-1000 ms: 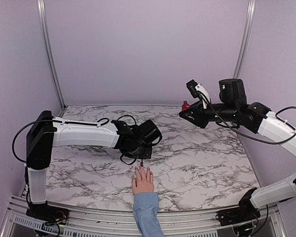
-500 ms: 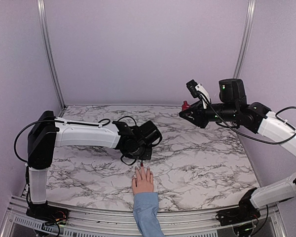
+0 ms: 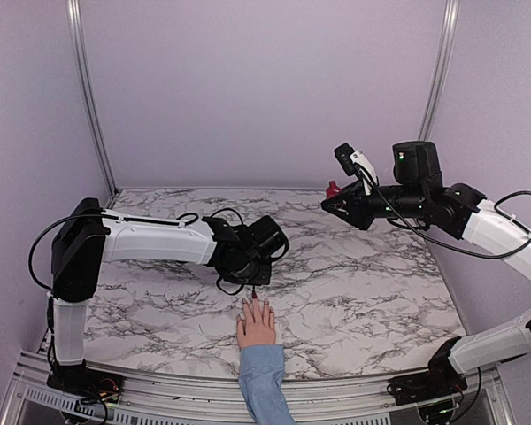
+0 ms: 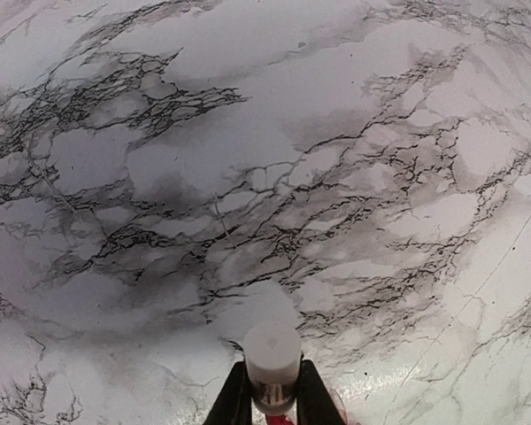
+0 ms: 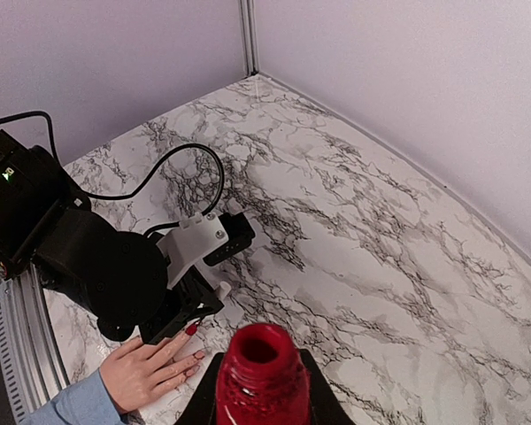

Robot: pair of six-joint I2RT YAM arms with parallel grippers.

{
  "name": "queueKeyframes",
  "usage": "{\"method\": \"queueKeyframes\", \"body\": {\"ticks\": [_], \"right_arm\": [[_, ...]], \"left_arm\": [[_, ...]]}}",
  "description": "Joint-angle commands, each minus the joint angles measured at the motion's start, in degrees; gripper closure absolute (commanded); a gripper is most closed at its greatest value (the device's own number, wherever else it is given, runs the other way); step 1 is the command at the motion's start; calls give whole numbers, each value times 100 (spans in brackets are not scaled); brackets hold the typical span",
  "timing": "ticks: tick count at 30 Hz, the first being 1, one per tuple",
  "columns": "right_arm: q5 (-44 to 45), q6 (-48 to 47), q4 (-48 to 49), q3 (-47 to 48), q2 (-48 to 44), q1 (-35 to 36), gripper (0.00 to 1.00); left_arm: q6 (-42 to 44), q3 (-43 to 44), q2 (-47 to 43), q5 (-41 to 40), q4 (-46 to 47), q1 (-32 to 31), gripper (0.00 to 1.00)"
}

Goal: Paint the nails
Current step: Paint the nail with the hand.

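The left fingers (image 4: 273,394) are closed on a white cap (image 4: 272,352), just beside the nails (image 5: 193,329) of a hand (image 3: 257,326) lying flat at the table's (image 3: 363,274) near edge. The right fingers (image 5: 261,398) clamp an open red bottle (image 5: 261,372), raised well apart at the far right.

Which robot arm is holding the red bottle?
The right arm, up high: its jaws clamp the open red bottle. The left arm holds a white cap instead.
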Motion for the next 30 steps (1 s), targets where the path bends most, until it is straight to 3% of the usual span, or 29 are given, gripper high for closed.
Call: {"method": "queueKeyframes", "body": {"ticks": [1, 18, 30], "right_arm": [[41, -85, 24, 105, -49, -57, 100], [13, -68, 15, 122, -48, -55, 100], [-69, -32, 35, 87, -92, -55, 100]], "left_arm": [[116, -25, 120, -16, 142, 53, 100], [255, -88, -229, -281, 324, 170, 100], [187, -408, -442, -92, 456, -82, 100]]}}
